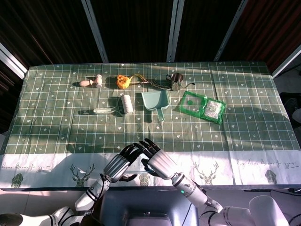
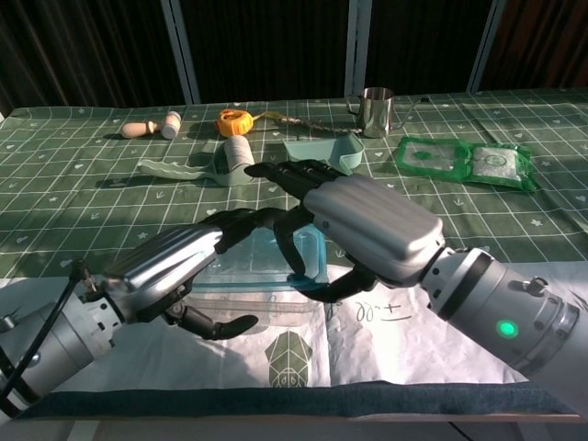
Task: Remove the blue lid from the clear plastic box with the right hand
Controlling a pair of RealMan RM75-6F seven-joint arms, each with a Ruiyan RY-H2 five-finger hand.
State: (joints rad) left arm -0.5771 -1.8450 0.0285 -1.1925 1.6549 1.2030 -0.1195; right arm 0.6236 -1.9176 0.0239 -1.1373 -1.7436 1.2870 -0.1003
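The clear plastic box (image 2: 246,276) lies at the near edge of the table, between my two hands. Its blue lid (image 2: 310,250) is tilted, with the right end raised off the box. My right hand (image 2: 367,220) grips that raised end, a finger on the lid's top near its near right corner and thumb under the near side. My left hand (image 2: 175,266) holds the box's left end, fingers arched over it and thumb in front. In the head view the left hand (image 1: 120,162) and right hand (image 1: 157,160) hide nearly all of the box.
Across the middle of the table lie a lint roller (image 1: 124,104), a teal dustpan (image 1: 155,101) and a green packet (image 1: 202,107). Further back stand a steel cup (image 1: 175,82), an orange tape measure (image 1: 123,81) and wooden pieces (image 1: 91,83).
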